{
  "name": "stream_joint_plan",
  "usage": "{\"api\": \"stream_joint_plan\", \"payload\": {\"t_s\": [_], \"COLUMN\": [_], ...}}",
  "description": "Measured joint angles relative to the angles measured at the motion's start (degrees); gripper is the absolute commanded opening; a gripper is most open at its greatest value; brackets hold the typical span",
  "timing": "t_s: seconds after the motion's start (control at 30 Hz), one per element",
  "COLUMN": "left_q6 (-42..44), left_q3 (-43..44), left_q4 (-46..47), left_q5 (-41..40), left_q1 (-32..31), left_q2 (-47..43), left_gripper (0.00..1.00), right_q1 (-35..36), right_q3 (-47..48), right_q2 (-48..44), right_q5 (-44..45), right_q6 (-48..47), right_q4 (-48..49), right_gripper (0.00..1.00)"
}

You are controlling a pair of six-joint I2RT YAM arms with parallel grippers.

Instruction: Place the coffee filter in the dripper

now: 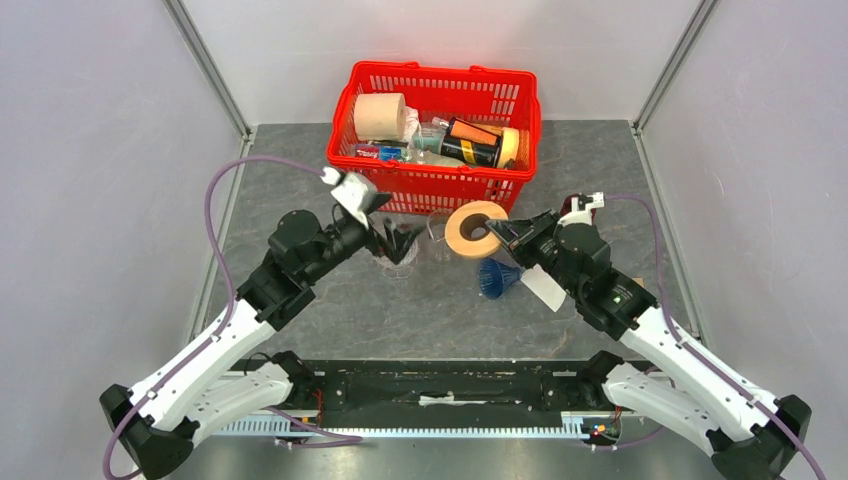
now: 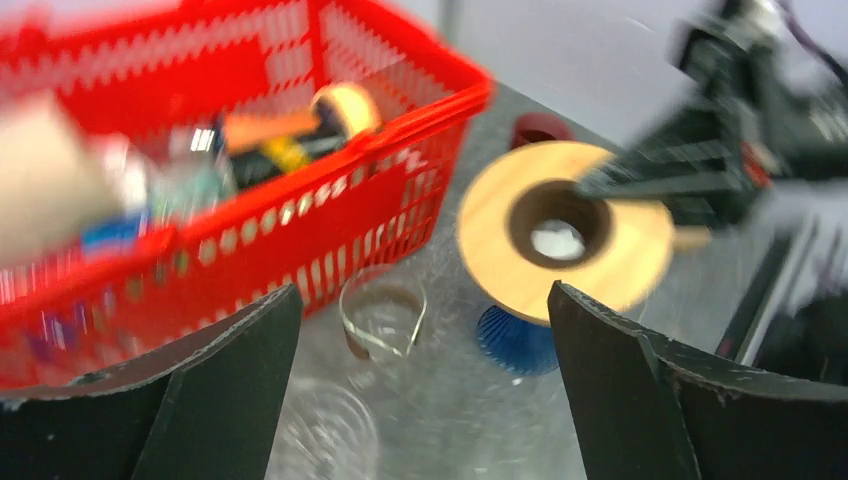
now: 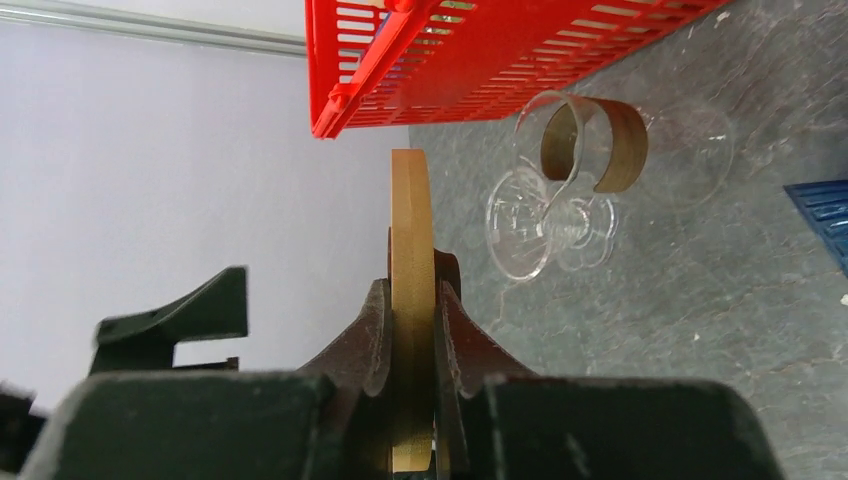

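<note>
- The right gripper (image 3: 412, 300) pinches a wooden ring (image 1: 477, 228) by its rim, one finger on each flat face (edge-on in its own wrist view). The ring sits at the centre of the top view, just below the red basket (image 1: 440, 72).
- The left gripper (image 1: 400, 242) is spread wide with nothing between its fingers. It is left of centre and faces the ring.
- A blue pleated cone (image 1: 497, 278) (filter-shaped) lies on the grey table (image 1: 400, 320), just under the ring in the top view; nothing grips it.
- A white flat sheet (image 1: 543, 288) lies beside the cone, at its lower right; I cannot tell what it is.
- Two clear glass pieces lie between the grippers in front of the basket: a vessel with a brown band (image 3: 595, 145) and a ribbed glass piece (image 3: 530, 225).
- The basket holds a paper roll (image 1: 380, 115) and a dark canister (image 1: 472, 143), among other things.
</note>
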Motion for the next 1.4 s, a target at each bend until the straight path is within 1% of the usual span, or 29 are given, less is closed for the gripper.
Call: {"api": "stream_joint_plan", "payload": {"t_s": [0.1, 0.17, 0.23, 0.43, 0.53, 0.67, 0.93, 1.13, 1.27, 1.33, 1.4], "left_q6": [-19.12, -28.17, -35.28, -48.43, -51.45, -53.20, -53.37, -53.35, -53.35, -53.35, -53.35], "left_q3": [-0.11, -0.44, -1.05, -3.19, -4.02, -4.07, -4.07, -4.07, -4.07, -4.07, -4.07], "left_q4": [-3.32, -6.14, -8.22, -9.42, -9.38, -9.03, -9.03, -9.01, -9.01, -9.03, -9.03], "left_q5": [-15.91, -21.77, -24.63, -27.76, -28.55, -28.85, -31.45, -33.03, -33.57, -33.68, -33.68], "left_q1": [0.13, 0.28, 0.35, 0.39, 0.39, 0.46, 0.50, 0.50, 0.57, 0.61, 0.68], "left_q2": [1.31, 2.73, 4.31, 8.09, 9.40, 11.17, 13.18, 14.25, 15.23, 15.74, 16.22], "left_gripper": [1.00, 1.00, 1.00, 1.00, 1.00, 1.00, 1.00, 1.00, 1.00, 1.00, 1.00], "right_q1": [-0.13, -0.13, -0.13, -0.24, -0.28, -0.28, -0.28, -0.35, -0.52, -0.63, -0.81], "right_q3": [-0.74, -1.38, -1.44, -1.53, -1.51, -1.51, -1.44, -0.87, -0.48, -0.35, -0.22], "right_q2": [1.09, 3.78, 6.78, 15.32, 18.71, 22.82, 27.91, 31.67, 33.20, 33.75, 34.10], "right_q5": [0.66, 0.79, 0.83, 2.45, 2.49, 2.49, 2.40, 2.62, 2.78, 2.93, 2.93], "right_q6": [-0.72, -1.27, -2.29, -5.81, -7.26, -8.44, -10.08, -11.08, -11.08, -11.06, -10.80], "right_q4": [1.53, 4.07, 6.03, 14.38, 18.43, 22.03, 28.87, 30.10, 30.69, 30.93, 30.97], "right_gripper": [0.00, 0.00, 0.00, 0.00, 0.00, 0.00, 0.00, 0.00, 0.03, 0.07, 0.10]}}
